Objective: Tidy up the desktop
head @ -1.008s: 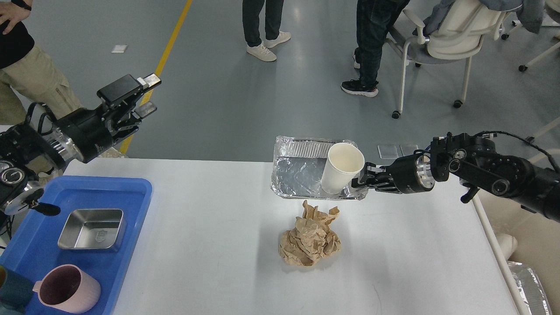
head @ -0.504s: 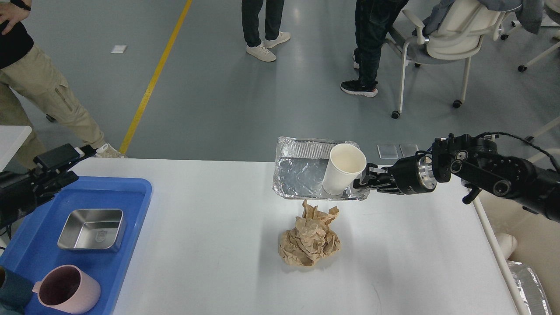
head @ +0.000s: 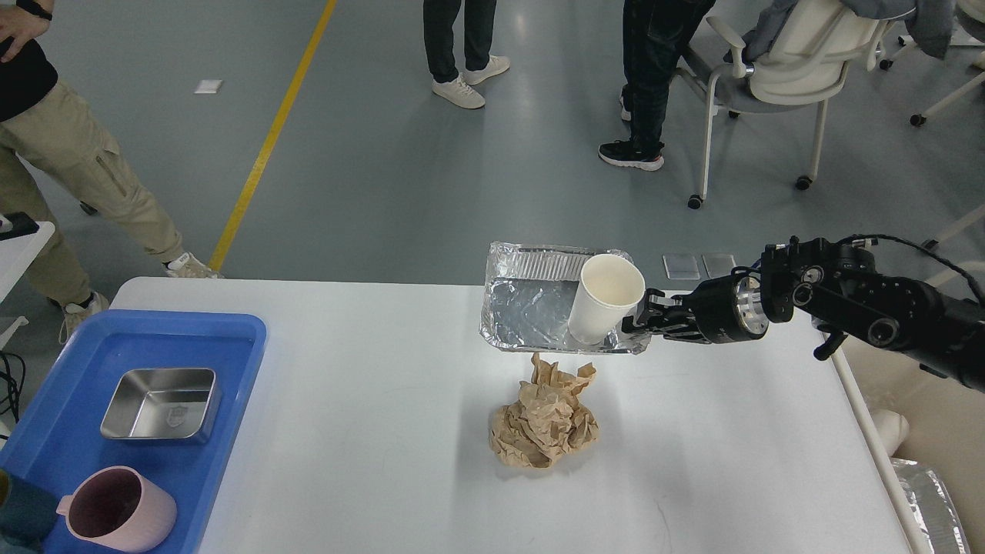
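The right claw (head: 639,323) is clamped on the right rim of the foil tray (head: 531,304), holding it up above the far side of the white table (head: 369,400). A white paper cup (head: 604,308) sits tilted inside the tray, right by the claw. Just in front of the tray, a crumpled brown paper bag (head: 545,419) lies on the table. Far left of the tray, a blue bin (head: 77,446) holds a steel container (head: 161,402) and a pink mug (head: 119,510). The left claw is out of shot.
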Available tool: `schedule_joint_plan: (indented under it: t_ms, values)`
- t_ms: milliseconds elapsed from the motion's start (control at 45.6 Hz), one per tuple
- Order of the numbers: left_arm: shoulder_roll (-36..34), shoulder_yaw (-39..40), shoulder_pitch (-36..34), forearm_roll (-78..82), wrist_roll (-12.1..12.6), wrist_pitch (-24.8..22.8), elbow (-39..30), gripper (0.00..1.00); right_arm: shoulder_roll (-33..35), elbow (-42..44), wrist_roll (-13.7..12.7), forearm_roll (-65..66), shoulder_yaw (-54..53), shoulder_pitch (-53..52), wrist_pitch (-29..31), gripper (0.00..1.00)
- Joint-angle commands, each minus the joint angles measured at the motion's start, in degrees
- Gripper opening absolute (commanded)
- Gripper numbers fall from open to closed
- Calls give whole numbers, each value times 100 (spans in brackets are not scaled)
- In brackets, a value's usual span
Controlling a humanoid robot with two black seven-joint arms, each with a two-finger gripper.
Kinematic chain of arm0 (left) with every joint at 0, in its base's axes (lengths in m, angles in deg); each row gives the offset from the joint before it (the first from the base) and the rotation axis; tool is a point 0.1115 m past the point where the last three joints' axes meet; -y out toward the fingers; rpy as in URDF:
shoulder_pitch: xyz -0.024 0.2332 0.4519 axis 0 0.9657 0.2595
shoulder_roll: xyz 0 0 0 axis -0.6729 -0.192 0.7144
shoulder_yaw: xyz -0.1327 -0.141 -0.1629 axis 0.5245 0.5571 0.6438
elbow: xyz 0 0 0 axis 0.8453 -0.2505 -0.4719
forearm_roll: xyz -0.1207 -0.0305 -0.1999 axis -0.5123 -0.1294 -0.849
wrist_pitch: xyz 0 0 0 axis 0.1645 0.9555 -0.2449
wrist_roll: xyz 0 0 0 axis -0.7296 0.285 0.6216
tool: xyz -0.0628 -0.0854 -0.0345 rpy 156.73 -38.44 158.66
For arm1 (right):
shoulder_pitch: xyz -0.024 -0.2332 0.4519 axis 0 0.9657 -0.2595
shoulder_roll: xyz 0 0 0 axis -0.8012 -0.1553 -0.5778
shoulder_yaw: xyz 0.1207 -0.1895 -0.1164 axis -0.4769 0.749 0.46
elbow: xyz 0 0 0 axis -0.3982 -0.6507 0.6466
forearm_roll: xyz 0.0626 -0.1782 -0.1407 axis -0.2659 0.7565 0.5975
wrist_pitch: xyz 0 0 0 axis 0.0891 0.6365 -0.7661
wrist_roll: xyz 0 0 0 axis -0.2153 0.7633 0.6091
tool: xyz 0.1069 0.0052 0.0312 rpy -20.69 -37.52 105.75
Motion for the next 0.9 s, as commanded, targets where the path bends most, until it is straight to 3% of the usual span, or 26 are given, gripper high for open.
schedule_joint_plan:
  t_ms: [0,373,504,702,877]
  values:
    - [18,-1,-8,-43,-114,-13,9,97,0,0,0,0,0,0,0,0]
    - [369,8,-43,535,-404,-320,88,97,-9,-8,0,0,-9,-44,0,0]
    - [860,26,-376,2344,-632,-847,88,97,-9,-8,-9,0,-9,-62,0,0]
    - [2099,-18,-1246,5114,-650,-1867,369,97,-36,-8,-9,0,-18,-71,0,0]
    - [2979,-378,-2054,6512,-650,-2500,501,97,-36,-8,-9,0,-18,-71,0,0]
